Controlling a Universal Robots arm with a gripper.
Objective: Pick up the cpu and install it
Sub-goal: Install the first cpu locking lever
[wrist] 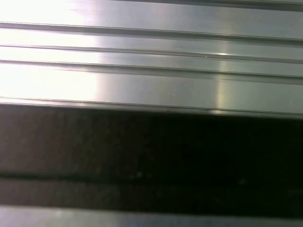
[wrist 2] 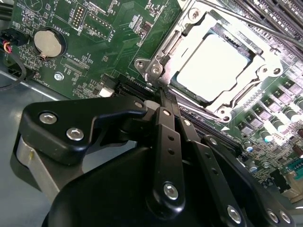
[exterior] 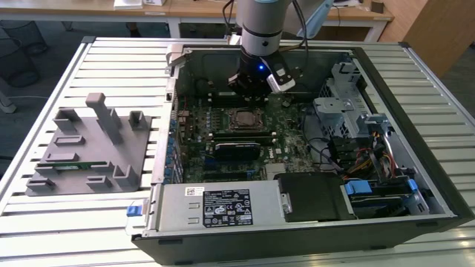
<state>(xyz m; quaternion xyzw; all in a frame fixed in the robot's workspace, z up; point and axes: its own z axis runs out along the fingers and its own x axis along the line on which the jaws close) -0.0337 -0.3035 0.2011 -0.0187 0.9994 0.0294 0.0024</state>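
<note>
Gripper (wrist 2: pixel 163 97) is hovering beside the socket (wrist 2: pixel 272 59), fingers seemingly closed and empty; cpu (wrist 2: pixel 213 66) is sitting seated, so lifting straight matters.

**CPU seated in the socket**

The cpu (wrist 2: pixel 215 66) is a flat square chip with a pale, shiny metal top. It lies flat and level inside the metal-framed socket (wrist 2: pixel 265 56) on the green motherboard (wrist 2: pixel 109 38). In the exterior view it sits at the board's middle (exterior: pixel 243 118), inside the open case.
</note>
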